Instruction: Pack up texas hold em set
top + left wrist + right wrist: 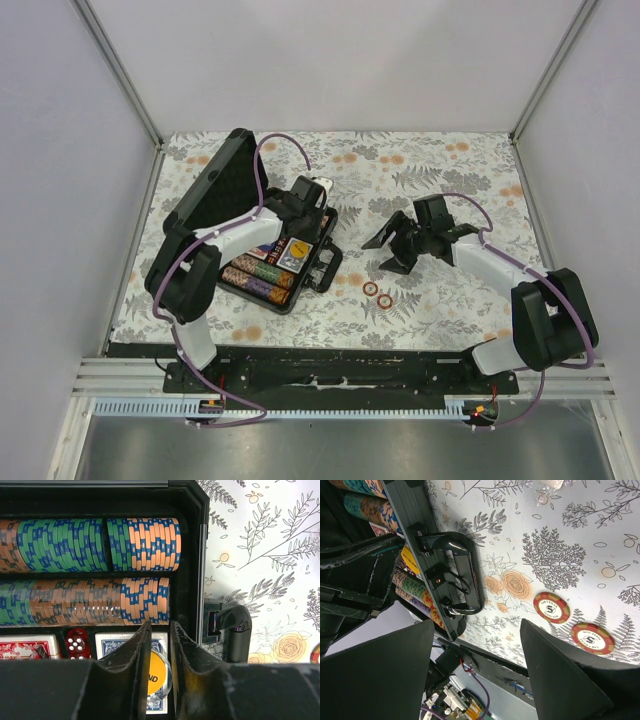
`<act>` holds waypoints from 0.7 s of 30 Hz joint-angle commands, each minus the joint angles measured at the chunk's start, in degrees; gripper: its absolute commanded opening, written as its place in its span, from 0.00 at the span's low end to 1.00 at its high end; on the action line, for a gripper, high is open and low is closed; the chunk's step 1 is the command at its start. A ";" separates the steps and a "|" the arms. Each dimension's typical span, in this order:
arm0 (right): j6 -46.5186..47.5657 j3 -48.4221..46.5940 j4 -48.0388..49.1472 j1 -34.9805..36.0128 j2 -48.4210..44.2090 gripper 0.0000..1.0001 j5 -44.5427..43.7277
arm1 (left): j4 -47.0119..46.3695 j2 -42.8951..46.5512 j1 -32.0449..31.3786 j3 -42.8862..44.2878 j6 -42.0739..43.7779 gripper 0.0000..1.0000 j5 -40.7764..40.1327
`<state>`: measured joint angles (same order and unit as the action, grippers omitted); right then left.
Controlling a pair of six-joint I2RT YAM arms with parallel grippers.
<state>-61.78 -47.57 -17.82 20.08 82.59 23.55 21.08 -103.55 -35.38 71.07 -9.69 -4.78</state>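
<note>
**Item:** texas hold em set, part packed. Briefcase (214,186) is open, lid raised.

**Risk 1:** the left gripper (160,630) has its fingers only a narrow slit apart and seems to grip nothing. It stands over the yellow button (157,672), which lies on the blue deck (113,641) inside the briefcase, at its handle side. A crooked lift could drag the button out.

**Risk 2:** two loose chips (551,607) lie flat outside the briefcase, beyond its handle (456,571). Being thin, they could skid from a pinch.

**Right gripper** (476,630): wide, empty, hovering outside the briefcase, near those chips.
</note>
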 commanded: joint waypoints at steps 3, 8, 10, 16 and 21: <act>-0.18 0.46 1.39 -0.12 0.03 0.77 0.88 | -1.04 1.68 -0.22 0.92 0.99 0.29 -1.20; 1.39 -0.15 0.16 -0.13 0.21 0.77 0.45 | -2.09 6.33 -0.48 -0.14 -0.15 0.30 -1.20; 3.76 -0.94 -1.59 -0.12 0.56 0.77 -0.34 | -2.71 9.05 -0.40 -1.01 -1.02 0.31 -0.94; 17.55 -5.86 -11.78 1.19 3.63 0.78 -7.54 | -5.08 16.87 -0.40 -4.62 -3.84 0.36 1.61; 23.98 -7.88 -16.45 5.49 6.00 0.78 -14.92 | -5.96 23.03 -0.40 -7.69 -6.03 0.43 3.02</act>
<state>-46.26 -52.40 -28.53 22.24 87.24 15.86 17.93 -85.23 -35.48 65.73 -12.19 -3.79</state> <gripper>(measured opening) 0.779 0.399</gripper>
